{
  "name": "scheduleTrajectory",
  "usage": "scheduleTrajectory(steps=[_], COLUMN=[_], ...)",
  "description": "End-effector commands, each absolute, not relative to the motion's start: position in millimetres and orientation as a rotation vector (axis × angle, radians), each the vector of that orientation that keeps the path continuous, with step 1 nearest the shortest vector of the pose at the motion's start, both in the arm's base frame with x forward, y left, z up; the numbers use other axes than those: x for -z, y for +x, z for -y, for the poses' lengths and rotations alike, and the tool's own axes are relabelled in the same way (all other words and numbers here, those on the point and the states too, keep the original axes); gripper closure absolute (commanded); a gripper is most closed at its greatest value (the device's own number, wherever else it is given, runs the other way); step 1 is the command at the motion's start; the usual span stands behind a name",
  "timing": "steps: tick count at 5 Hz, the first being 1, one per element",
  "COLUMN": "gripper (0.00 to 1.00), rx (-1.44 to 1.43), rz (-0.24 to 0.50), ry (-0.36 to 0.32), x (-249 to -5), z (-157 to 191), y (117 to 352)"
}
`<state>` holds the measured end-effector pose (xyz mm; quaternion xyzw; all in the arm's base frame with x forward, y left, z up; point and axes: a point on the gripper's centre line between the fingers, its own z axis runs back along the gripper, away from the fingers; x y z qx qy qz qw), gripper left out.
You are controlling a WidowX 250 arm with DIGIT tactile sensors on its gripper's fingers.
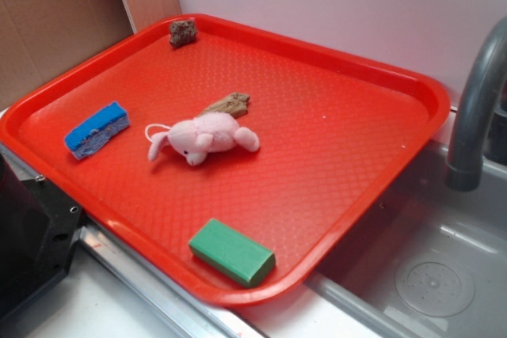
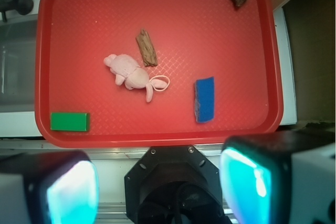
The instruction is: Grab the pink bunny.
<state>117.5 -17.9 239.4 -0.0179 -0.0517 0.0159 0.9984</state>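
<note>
The pincer (image 2: 160,184) hangs wide apart and empty, high above the red plastic tray (image 2: 157,139). Mid-tray lies the small pale-pink plush bunny (image 2: 131,74), just beside a brown wood chip (image 2: 146,48). It looks soft, light and compressible; its plump body seems the best hold.

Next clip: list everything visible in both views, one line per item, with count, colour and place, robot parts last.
tray: 1, red, beside the sink
pink bunny: 1, pale pink, lying mid-tray
wood piece: 1, brown, touching or just behind the bunny
green block: 1, green, near the tray's front edge
sponge: 1, blue, tray's left side
rock-like lump: 1, dark brown, far corner
sink: 1, grey, right of tray
faucet: 1, grey, over sink
gripper: 1, black, fingers apart, well above the tray
</note>
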Motion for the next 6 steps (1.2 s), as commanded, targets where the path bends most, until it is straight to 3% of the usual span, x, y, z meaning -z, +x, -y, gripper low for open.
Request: scheduleTrajectory(steps=[1, 2, 3, 4, 5, 6], gripper=[0.00, 0.00, 0.00, 0.00, 0.00, 0.00], rx=[-0.032, 0.126, 0.344, 0.514, 0.599, 0.575], rz=[0.103, 0.128, 0.148, 0.173, 0.134, 0.094], ry=[-0.036, 0.014, 0.018, -0.058, -0.100, -0.071], x=[-239, -189, -144, -120, -94, -65], z=[18, 33, 63, 82, 86, 77], y=[117, 167, 201, 199, 193, 187])
